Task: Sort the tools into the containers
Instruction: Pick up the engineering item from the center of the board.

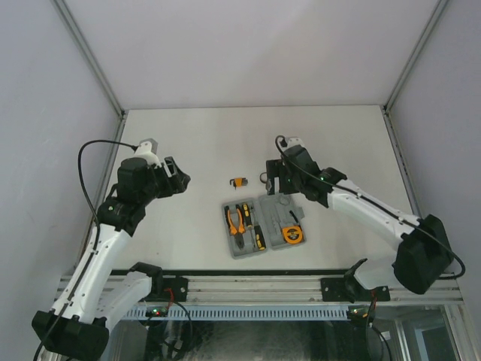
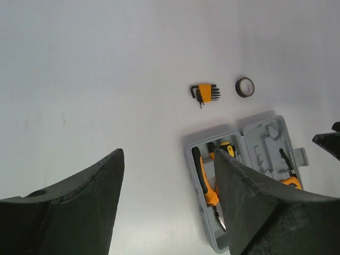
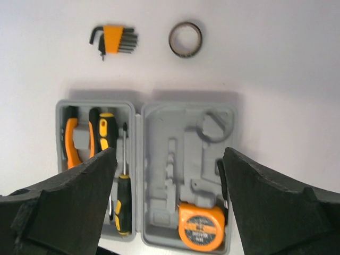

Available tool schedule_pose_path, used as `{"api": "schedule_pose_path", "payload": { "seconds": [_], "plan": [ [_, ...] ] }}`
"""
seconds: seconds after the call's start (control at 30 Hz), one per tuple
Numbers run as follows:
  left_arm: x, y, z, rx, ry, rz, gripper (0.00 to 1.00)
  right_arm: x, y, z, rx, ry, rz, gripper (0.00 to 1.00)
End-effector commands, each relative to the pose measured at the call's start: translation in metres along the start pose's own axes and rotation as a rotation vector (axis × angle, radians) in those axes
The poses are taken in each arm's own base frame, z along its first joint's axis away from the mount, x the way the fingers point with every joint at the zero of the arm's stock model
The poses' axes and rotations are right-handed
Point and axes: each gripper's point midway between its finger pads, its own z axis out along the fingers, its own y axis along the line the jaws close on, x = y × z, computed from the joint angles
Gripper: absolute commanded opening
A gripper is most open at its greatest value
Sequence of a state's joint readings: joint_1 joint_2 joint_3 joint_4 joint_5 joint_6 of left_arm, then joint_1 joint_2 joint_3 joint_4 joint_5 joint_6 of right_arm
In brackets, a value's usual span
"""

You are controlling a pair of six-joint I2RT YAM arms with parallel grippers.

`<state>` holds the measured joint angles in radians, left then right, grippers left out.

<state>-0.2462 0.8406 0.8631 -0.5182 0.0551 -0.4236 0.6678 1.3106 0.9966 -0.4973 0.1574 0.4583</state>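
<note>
The open grey case [image 1: 264, 204] lies near the table's front, its hinge running front to back. Its left half holds the orange-handled pliers [image 3: 71, 142] and two black-and-yellow screwdrivers [image 3: 123, 204]. The orange tape measure [image 3: 201, 226] sits in the right half [image 3: 159, 175]. Beyond the case, the hex key set [image 3: 114, 40] and the black ring [image 3: 185, 39] lie on the bare table. My right gripper [image 3: 169, 154] hangs open above the case's far edge, holding nothing. Out to the left, my left gripper [image 2: 169, 159] is raised, open and empty.
The white table [image 1: 195, 143] is walled at the back and on both sides. A metal rail [image 1: 255, 289] with the arm bases runs along the near edge. The hex key set [image 1: 239, 181] lies between the two grippers.
</note>
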Motion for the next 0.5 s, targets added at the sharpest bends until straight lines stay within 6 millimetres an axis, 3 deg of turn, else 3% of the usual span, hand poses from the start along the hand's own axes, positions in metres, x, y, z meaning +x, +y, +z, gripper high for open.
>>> {"api": "schedule_pose_path", "payload": {
  "seconds": [0.0, 0.2, 0.33, 0.47],
  "plan": [
    [0.004, 0.007, -0.002, -0.001, -0.003, -0.001, 0.72, -0.034, 0.014, 0.017, -0.031, -0.032, -0.042, 0.82],
    [-0.005, 0.012, -0.008, -0.024, -0.046, 0.000, 0.71, -0.053, 0.016, 0.052, -0.031, 0.003, -0.041, 0.82],
    [-0.012, 0.003, -0.016, 0.030, -0.100, 0.007, 0.73, -0.069, 0.017, 0.073, -0.028, 0.019, -0.033, 0.82],
    [-0.018, -0.005, -0.024, 0.077, -0.145, 0.021, 0.77, -0.072, 0.014, 0.093, -0.004, 0.056, -0.035, 0.82]
  ]
}}
